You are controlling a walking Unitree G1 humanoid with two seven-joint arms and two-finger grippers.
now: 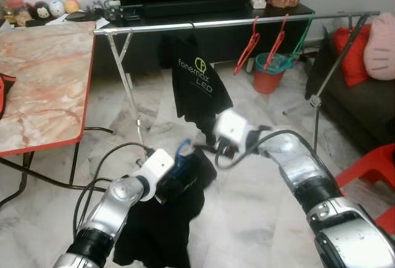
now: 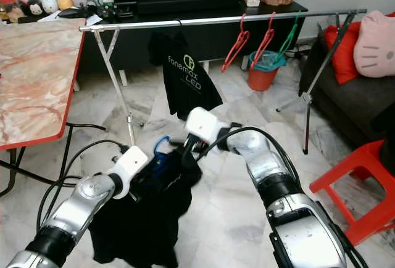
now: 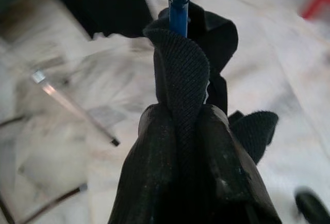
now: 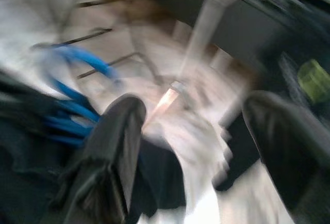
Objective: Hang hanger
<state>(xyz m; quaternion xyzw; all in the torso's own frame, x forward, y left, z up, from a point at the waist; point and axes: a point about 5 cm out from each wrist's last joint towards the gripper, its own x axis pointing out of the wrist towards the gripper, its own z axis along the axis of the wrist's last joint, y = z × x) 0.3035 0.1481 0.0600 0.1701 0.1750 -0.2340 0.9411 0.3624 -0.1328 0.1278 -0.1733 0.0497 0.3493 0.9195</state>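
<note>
Left gripper (image 3: 180, 131): you have it clamped on the black garment (image 1: 160, 218) bunched round the blue hanger (image 1: 181, 152), well above the floor.
Right gripper (image 4: 201, 126): fingers spread apart, just beside the hanger (that view is blurred).
Rail (image 1: 234, 22): well above, carrying a black printed shirt (image 1: 197, 86) and red hangers (image 1: 250, 46).
</note>
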